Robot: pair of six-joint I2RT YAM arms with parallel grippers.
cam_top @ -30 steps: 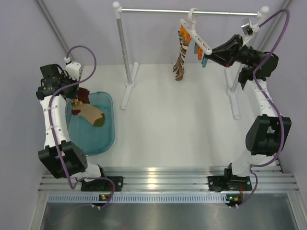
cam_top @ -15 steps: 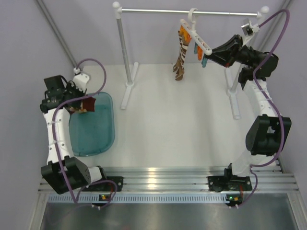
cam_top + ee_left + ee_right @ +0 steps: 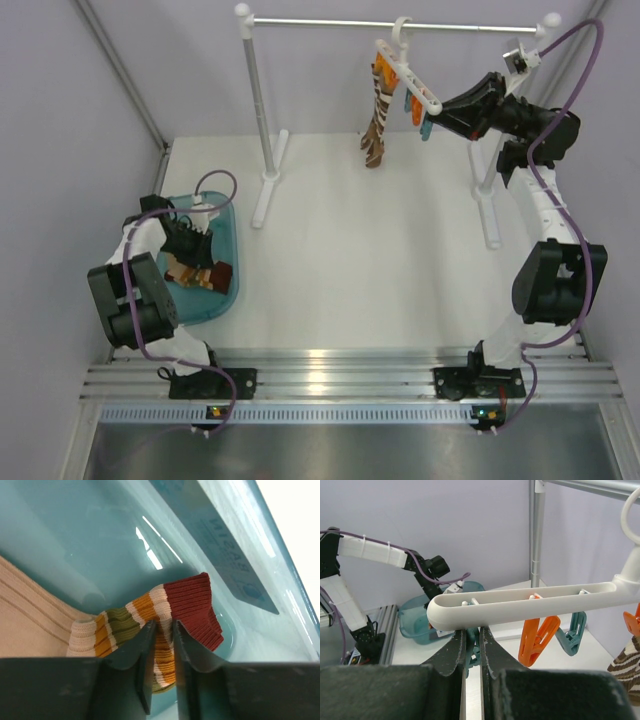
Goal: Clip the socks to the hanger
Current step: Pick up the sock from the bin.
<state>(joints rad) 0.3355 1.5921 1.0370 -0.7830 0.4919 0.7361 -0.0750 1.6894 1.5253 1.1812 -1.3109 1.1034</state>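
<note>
My left gripper (image 3: 190,252) is low in the teal bin (image 3: 228,215). In the left wrist view it (image 3: 162,630) is slightly open around the cuff of a tan sock (image 3: 112,627) with olive, orange and maroon bands. The rest of the sock lies bunched beside it (image 3: 205,277). The white hanger (image 3: 408,78) hangs by its hook from the metal rail, and a brown and white sock (image 3: 376,125) is clipped to it. My right gripper (image 3: 436,112) is at the hanger's low end. In the right wrist view it (image 3: 472,637) is shut on a blue clip (image 3: 472,650) under the hanger bar (image 3: 530,602).
The metal rail (image 3: 330,22) stands on white posts, one at back left (image 3: 260,110) and one at right (image 3: 490,190). An orange clip (image 3: 537,637) and another blue clip (image 3: 572,635) dangle from the hanger. Purple walls close in both sides.
My left arm has folded down and toward the near side, bringing its gripper and sock low into the bin. The right arm and hanger have not moved.
</note>
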